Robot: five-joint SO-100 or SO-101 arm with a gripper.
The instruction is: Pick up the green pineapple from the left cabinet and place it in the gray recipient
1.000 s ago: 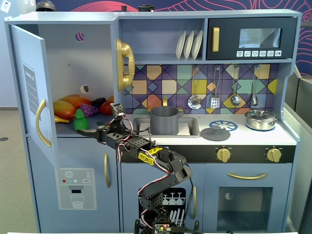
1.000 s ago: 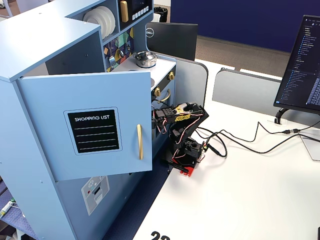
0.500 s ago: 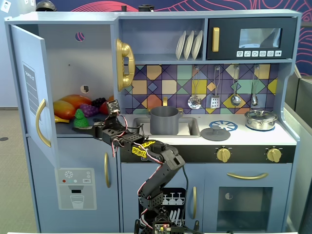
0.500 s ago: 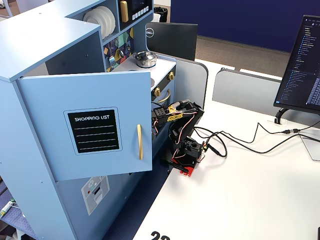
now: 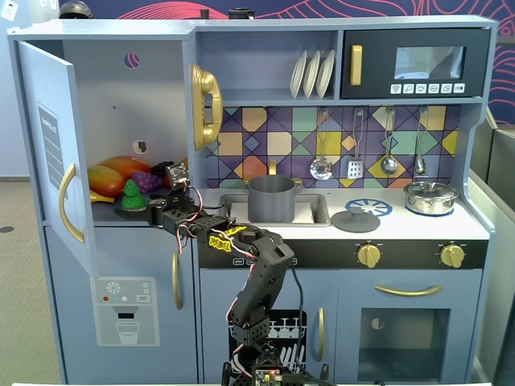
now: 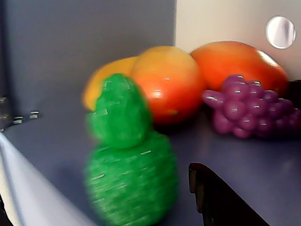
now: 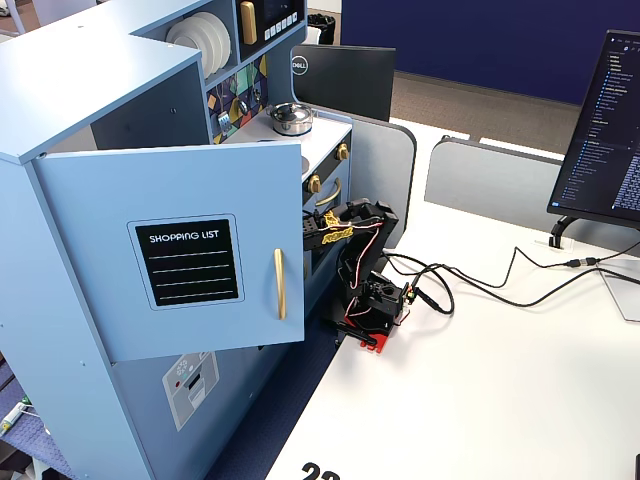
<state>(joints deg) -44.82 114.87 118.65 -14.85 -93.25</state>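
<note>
- Your green pineapple (image 5: pixel 131 195) stood upright on the shelf floor of the left cabinet (image 5: pixel 153 88), at the front of the fruit pile, in a fixed view.
- In the wrist view the green pineapple (image 6: pixel 129 160) filled the lower middle of the picture, blurred, with its leafy top pointing up.
- Behind the pineapple lay the orange-red mango (image 6: pixel 167 82), a second orange fruit (image 6: pixel 237 61) to its right, and a yellow fruit (image 6: pixel 106 77) peeking out at its left.
- The purple grape bunch (image 6: pixel 249 106) lay to the right of the pineapple, further back, against the orange fruit.
- Your gripper (image 5: pixel 153 211) reached into the cabinet just right of the pineapple, low at shelf level.
- One dark finger (image 6: pixel 221 202) showed in the wrist view, just beside the pineapple's base on its right; a narrow gap appeared between them.
- You could not tell how far the fingers stood apart, since only one was in sight; nothing was visibly gripped.
- The gray recipient (image 5: pixel 271 199) stood in the sink, well to the right of the pineapple, outside the cabinet.
- The cabinet door (image 7: pixel 180 260) stood swung open, hiding the pineapple in a fixed view; the arm (image 7: pixel 350 235) reached in behind it.
</note>
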